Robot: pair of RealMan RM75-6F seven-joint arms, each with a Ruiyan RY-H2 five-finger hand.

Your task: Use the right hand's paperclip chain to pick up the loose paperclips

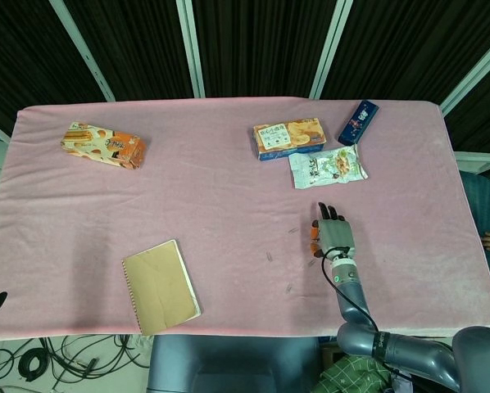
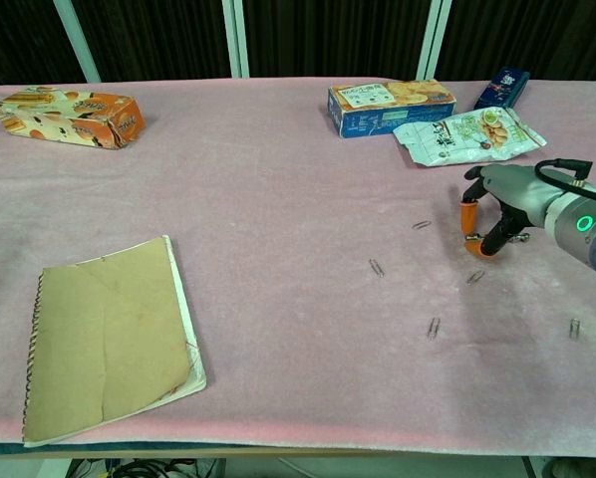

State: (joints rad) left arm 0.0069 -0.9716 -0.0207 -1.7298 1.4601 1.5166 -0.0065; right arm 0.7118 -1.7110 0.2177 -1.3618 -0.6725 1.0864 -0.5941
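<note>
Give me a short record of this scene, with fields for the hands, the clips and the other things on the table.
right hand: over the cloth, fingers pointing down; what it holds cannot be told
left hand: just in view at the far left edge of the head view
loose clips: five seen in the chest view, nearest one just below the hand
notebook: near the front edge, closed
snack boxes: one far left, one far middle
white pouch: beside the middle box
blue pack: at the far right

Pink tablecloth (image 2: 278,179); tan notebook (image 2: 104,339); orange snack box (image 2: 71,116); blue biscuit box (image 2: 390,107); grey robot hand (image 2: 497,204), orange fingertips (image 2: 467,217).
</note>
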